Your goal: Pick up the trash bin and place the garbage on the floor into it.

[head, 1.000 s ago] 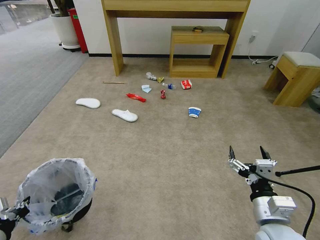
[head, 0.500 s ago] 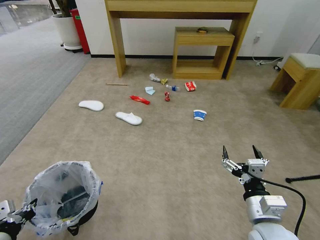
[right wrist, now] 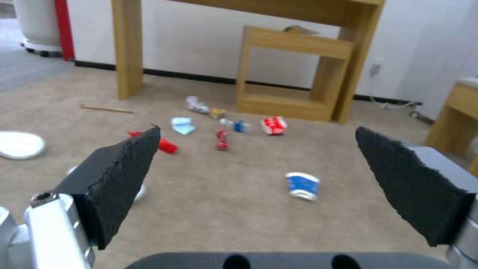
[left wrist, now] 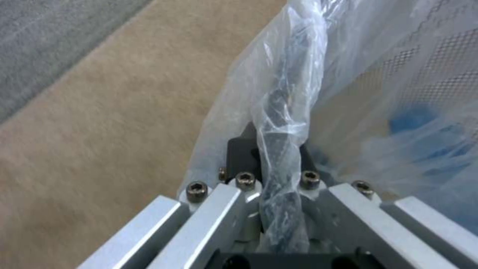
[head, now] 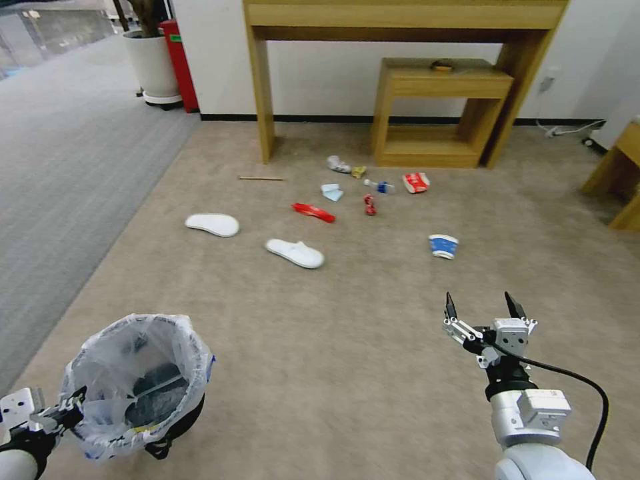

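Two white slippers [head: 294,253] and smaller litter lie on the beige floor [head: 347,333] ahead. Nearer, the trash bin [head: 137,387] hangs clamped at its rim by the left gripper [head: 67,413]; the right gripper [head: 481,308] hovers spread wide, empty.

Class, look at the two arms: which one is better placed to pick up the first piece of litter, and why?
Probably the right. The right claw is open and empty, pointing toward the paper cup. The left claw is shut on the trash bin rim.
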`<state>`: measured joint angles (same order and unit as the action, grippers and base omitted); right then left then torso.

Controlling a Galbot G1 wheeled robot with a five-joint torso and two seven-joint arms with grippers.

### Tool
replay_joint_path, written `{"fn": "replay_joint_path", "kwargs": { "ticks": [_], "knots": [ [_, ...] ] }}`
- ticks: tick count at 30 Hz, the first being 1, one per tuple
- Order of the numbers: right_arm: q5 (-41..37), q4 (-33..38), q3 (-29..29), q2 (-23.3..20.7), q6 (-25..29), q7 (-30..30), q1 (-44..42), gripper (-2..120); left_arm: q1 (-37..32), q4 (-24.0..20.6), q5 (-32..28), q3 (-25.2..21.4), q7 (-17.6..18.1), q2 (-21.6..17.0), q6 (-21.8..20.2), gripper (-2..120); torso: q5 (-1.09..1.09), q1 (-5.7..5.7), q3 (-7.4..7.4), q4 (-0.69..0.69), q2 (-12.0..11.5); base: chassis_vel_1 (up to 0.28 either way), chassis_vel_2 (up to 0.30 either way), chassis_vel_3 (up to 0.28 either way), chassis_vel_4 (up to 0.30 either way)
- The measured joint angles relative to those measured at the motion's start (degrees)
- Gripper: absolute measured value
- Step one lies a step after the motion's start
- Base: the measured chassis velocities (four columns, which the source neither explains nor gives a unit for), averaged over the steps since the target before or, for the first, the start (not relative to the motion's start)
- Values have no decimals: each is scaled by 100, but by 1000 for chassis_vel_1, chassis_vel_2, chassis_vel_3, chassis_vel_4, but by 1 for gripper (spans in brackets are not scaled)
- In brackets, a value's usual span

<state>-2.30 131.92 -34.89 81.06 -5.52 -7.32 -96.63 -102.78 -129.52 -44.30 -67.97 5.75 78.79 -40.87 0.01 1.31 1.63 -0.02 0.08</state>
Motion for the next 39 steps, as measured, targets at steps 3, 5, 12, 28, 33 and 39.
{"fn": "replay_joint_path", "kwargs": {
  "ticks": [3,5,12,28,33,39],
  "knots": [
    [-76,-15,47,-6,-65,-33,20,100,25,-12,41,59,-2,4,1,0,0,-1,-2,-2,0,154,533,-147,-516],
    [-77,-20,59,-7,-70,-38,25,100,31,-12,50,68,-4,0,1,0,-5,0,-1,-2,0,64,476,-76,-500],
    [-68,-55,113,-8,-80,-49,42,100,38,-12,57,73,-17,-22,14,0,-4,0,-1,-2,0,-137,352,138,-357],
    [12,-83,180,17,-89,-97,11,100,103,59,40,144,-37,-94,46,0,-2,0,-1,-2,0,-209,179,218,-171],
    [19,-120,182,23,-89,-94,18,100,104,135,40,141,-28,-94,46,0,-2,0,-1,-3,0,-189,210,188,-196],
    [19,-174,190,24,-85,-86,38,100,82,147,23,126,-28,-81,44,0,-1,0,-1,-2,0,-213,214,224,-190]
  ]
}}
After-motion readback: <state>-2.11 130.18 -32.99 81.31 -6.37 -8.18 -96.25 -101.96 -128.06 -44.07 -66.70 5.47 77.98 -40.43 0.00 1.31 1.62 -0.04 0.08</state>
